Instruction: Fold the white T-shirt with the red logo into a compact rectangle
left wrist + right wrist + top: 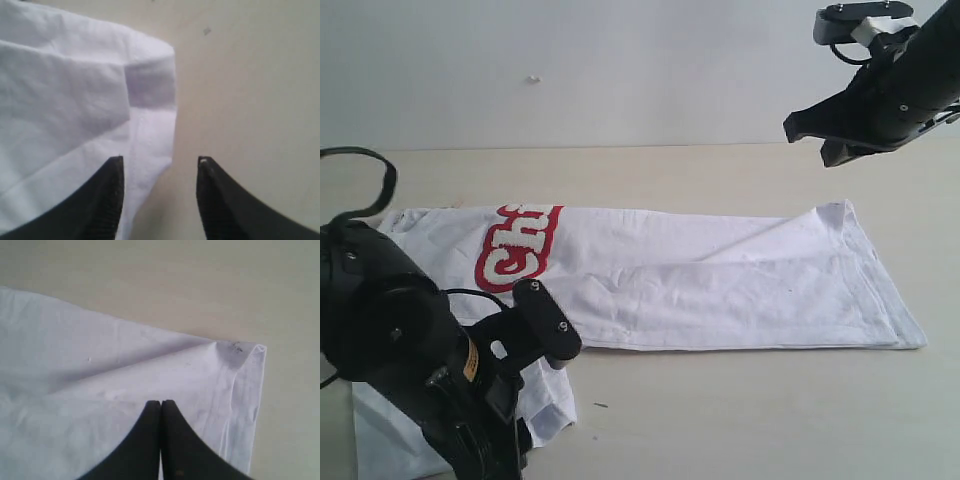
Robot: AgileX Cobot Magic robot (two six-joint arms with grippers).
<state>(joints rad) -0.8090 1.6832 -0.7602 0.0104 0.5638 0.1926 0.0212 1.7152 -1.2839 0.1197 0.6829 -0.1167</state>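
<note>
The white T-shirt (pixel 720 290) lies flat on the table as a long band folded lengthwise, its hem end to the right. Only part of the red logo (pixel 517 247) shows at the band's left end, cut off by the fold. A sleeve portion (pixel 548 405) sticks out toward the front under my left arm. My left gripper (pixel 160 162) is open low over that sleeve's edge (pixel 150 100), one finger above cloth and the other above bare table. My right gripper (pixel 805 138) hangs shut and empty, high above the shirt's hem corner (pixel 240 352).
The beige table (pixel 740 420) extends in front of and behind the shirt. A white wall (pixel 620 70) closes the back. A black cable (pixel 382 185) loops at the left edge above my left arm. A tiny dark speck (pixel 600 405) lies near the sleeve.
</note>
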